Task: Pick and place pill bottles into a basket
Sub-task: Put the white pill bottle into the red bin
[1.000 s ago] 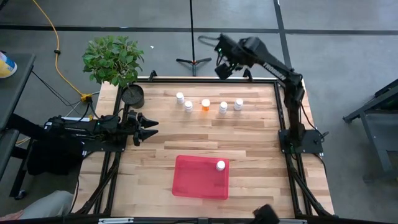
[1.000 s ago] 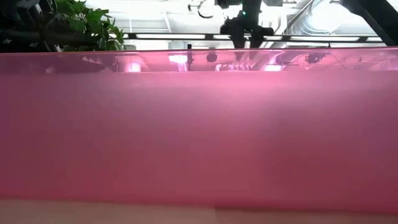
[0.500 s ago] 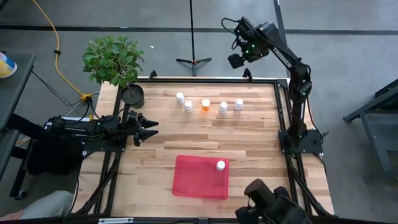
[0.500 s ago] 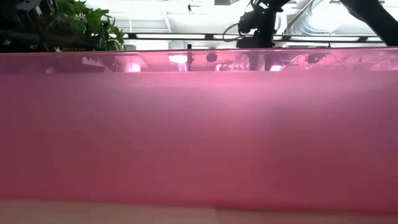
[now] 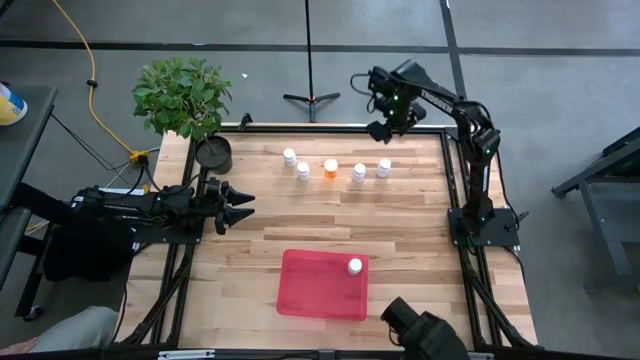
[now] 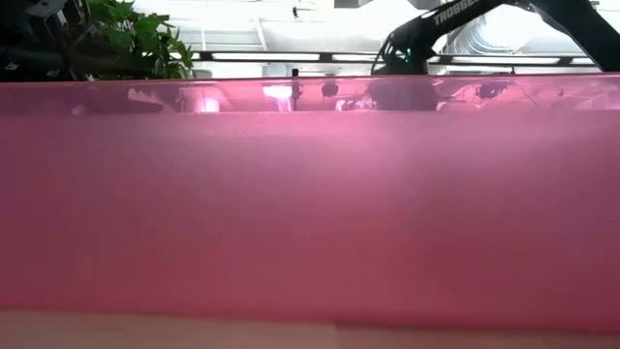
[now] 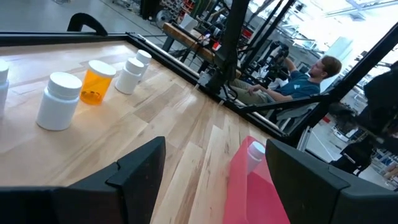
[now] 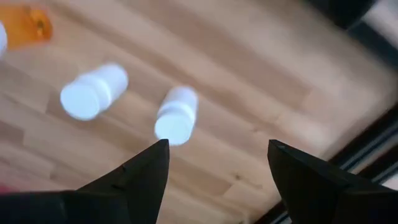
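Right tool (image 5: 381, 131) hovers spread and empty above the white pill bottles (image 5: 383, 167).

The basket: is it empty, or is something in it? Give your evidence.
Not empty. The high view shows one white bottle standing inside the basket, near a corner; five bottles remain in a row on the table.

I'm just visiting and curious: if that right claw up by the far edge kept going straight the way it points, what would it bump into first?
Most likely the white pill bottle at the right end of the row: it sits between the right gripper's open fingers, nearest them. Another white bottle lies off to the side. Depth is hard to judge.
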`<move>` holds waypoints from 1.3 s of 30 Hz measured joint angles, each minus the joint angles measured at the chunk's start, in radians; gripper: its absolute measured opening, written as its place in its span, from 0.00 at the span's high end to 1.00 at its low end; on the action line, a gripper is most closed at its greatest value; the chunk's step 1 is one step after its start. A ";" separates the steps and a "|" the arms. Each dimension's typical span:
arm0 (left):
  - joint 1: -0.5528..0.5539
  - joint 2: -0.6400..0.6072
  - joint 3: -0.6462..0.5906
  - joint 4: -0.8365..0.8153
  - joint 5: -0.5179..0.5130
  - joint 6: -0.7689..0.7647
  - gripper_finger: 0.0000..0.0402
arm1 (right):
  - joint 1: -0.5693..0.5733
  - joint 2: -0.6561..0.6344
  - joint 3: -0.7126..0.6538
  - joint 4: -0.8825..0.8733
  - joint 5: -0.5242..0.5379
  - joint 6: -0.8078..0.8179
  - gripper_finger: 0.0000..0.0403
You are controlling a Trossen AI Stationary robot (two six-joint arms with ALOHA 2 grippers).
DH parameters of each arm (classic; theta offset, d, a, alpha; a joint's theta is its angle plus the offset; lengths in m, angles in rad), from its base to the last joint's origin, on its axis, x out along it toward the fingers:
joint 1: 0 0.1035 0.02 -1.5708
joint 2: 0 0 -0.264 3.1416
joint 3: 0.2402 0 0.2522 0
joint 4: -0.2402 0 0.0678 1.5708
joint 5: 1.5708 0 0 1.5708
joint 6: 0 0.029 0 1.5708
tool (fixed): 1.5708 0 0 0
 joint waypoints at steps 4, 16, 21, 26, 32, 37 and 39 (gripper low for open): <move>0.000 0.000 0.000 0.000 0.000 0.000 0.23 | 0.012 0.000 -0.061 0.001 -0.038 0.010 0.35; 0.000 0.000 0.000 0.001 -0.001 -0.021 0.23 | 0.114 0.000 -0.136 0.078 0.004 0.027 0.35; 0.000 0.000 0.000 0.001 0.002 -0.025 0.23 | 0.142 0.000 -0.136 0.109 0.021 0.048 0.35; 0.000 0.000 0.000 0.000 0.017 -0.026 0.23 | 0.167 0.000 -0.136 0.137 0.058 0.059 0.35; 0.000 0.000 0.000 0.000 0.021 -0.027 0.23 | 0.179 0.000 -0.136 0.136 0.089 0.063 0.35; 0.000 0.000 0.000 0.000 0.021 -0.027 0.23 | 0.180 0.000 -0.136 0.111 0.094 0.054 0.35; 0.000 0.000 0.000 0.000 0.021 -0.027 0.23 | 0.182 0.000 -0.136 0.093 0.105 0.039 0.35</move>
